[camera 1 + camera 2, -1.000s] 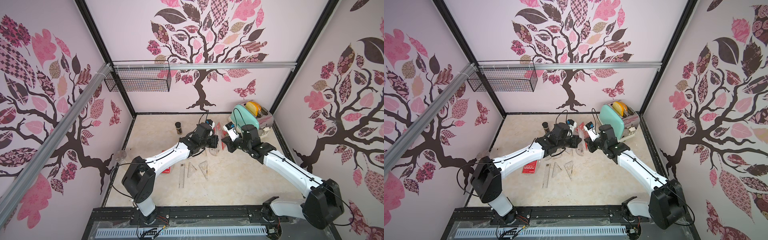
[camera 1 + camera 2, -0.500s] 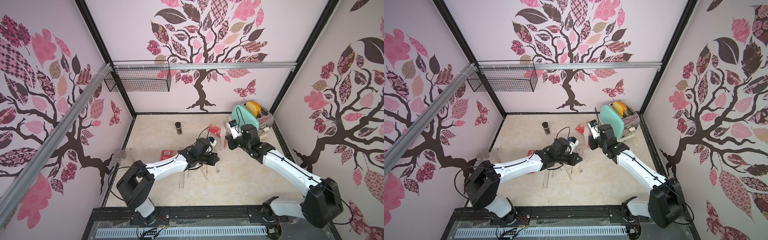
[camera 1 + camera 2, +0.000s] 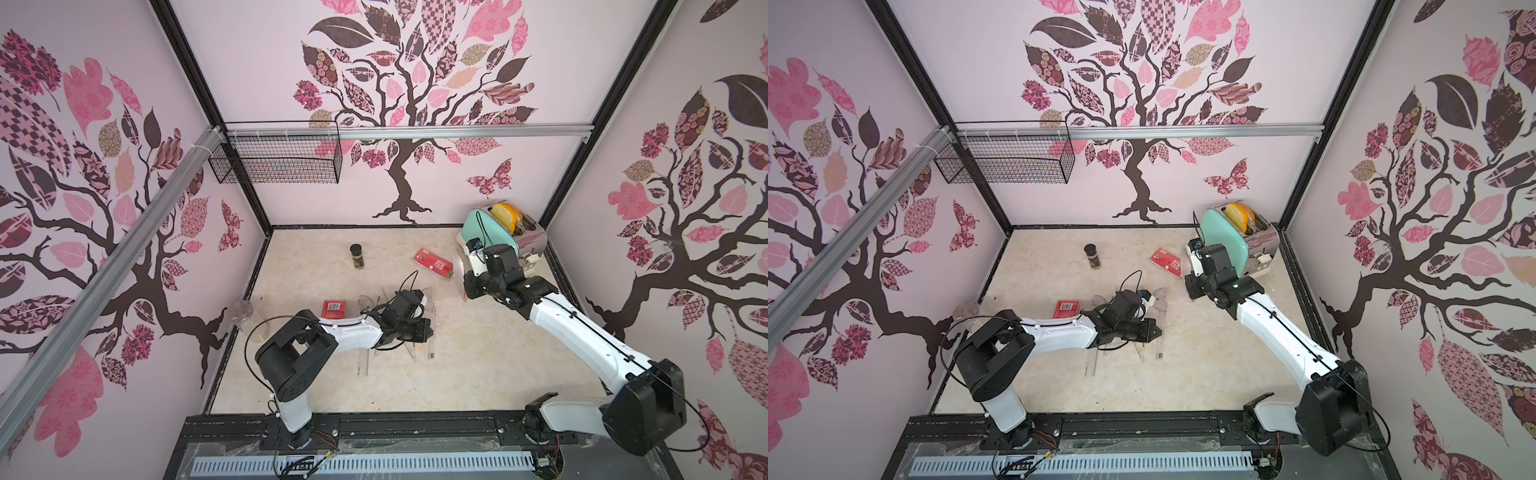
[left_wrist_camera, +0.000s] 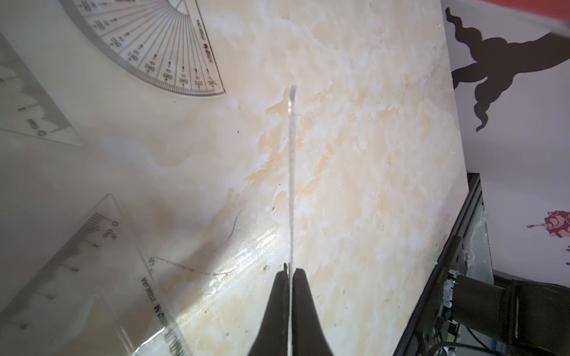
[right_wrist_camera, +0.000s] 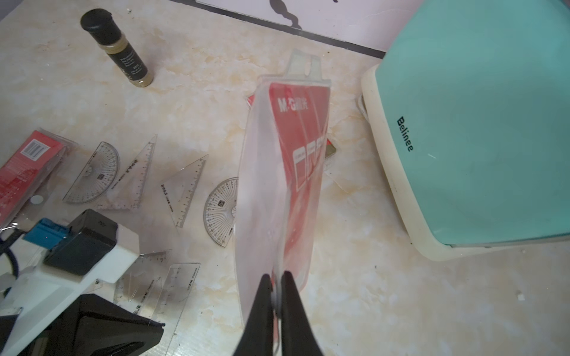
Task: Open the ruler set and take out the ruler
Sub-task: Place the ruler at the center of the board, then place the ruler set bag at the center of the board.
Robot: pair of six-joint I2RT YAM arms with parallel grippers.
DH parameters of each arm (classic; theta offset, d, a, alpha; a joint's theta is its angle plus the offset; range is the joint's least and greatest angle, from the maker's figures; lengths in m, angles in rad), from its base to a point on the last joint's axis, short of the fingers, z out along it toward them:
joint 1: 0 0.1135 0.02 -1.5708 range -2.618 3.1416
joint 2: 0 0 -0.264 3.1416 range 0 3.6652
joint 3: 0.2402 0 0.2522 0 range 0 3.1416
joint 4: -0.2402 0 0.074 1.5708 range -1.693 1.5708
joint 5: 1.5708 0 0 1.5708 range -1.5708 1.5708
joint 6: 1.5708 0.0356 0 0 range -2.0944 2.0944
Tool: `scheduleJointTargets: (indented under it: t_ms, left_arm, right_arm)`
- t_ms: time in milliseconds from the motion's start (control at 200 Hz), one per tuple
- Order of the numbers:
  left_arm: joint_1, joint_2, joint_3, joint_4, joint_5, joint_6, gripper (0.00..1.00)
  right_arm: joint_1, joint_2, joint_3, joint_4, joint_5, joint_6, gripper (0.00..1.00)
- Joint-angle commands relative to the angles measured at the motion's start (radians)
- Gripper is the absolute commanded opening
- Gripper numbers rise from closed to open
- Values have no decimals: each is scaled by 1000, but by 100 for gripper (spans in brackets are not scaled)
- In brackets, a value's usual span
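Observation:
The ruler [image 4: 291,169] is clear plastic, seen edge-on in the left wrist view. It sticks straight out over the marble table [image 4: 370,154], with my left gripper [image 4: 290,272] shut on its near end. In both top views that gripper [image 3: 427,330] [image 3: 1158,332] hangs low over the loose rulers at mid-table. The ruler set [image 5: 287,172] is a clear pouch with a red card inside. My right gripper [image 5: 276,276] is shut on the pouch's lower edge and holds it upright beside the toaster. In a top view the pouch [image 3: 458,270] hangs off that gripper.
A mint toaster [image 3: 505,232] stands at the back right, a dark bottle [image 3: 356,256] at the back. Two other red packs [image 3: 432,262] [image 3: 334,308] lie flat. Protractors [image 5: 220,209], set squares [image 5: 185,185] and straight rulers [image 3: 363,361] are scattered at mid-table. A clear cup [image 3: 243,311] stands at the left edge.
The grippers, close together a second ago, have parted. My left arm drew back toward the near side and lower with the ruler. My right gripper carried the pouch toward the toaster.

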Motion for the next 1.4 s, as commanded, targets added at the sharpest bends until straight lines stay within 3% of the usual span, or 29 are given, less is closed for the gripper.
scheduleJointTargets:
  t_ms: [0, 315, 775, 1260, 1396]
  left_arm:
    - [0, 28, -8, 44, -11, -10, 0]
    - [0, 38, -75, 74, -11, -43, 0]
    - [-4, 56, -136, 143, -5, -103, 4]
    - [-10, 21, -231, 281, -89, -327, 4]
    - [-11, -2, -243, 278, -101, -347, 9]
  right_arm:
    - [-9, -65, -16, -121, 83, 67, 0]
    - [-76, -126, -106, -250, 191, 150, 0]
    - [-252, -76, -192, -249, 147, 140, 6]
    - [-335, 8, -176, -263, 168, 137, 22]
    - [-341, 7, -175, -265, 172, 139, 28]
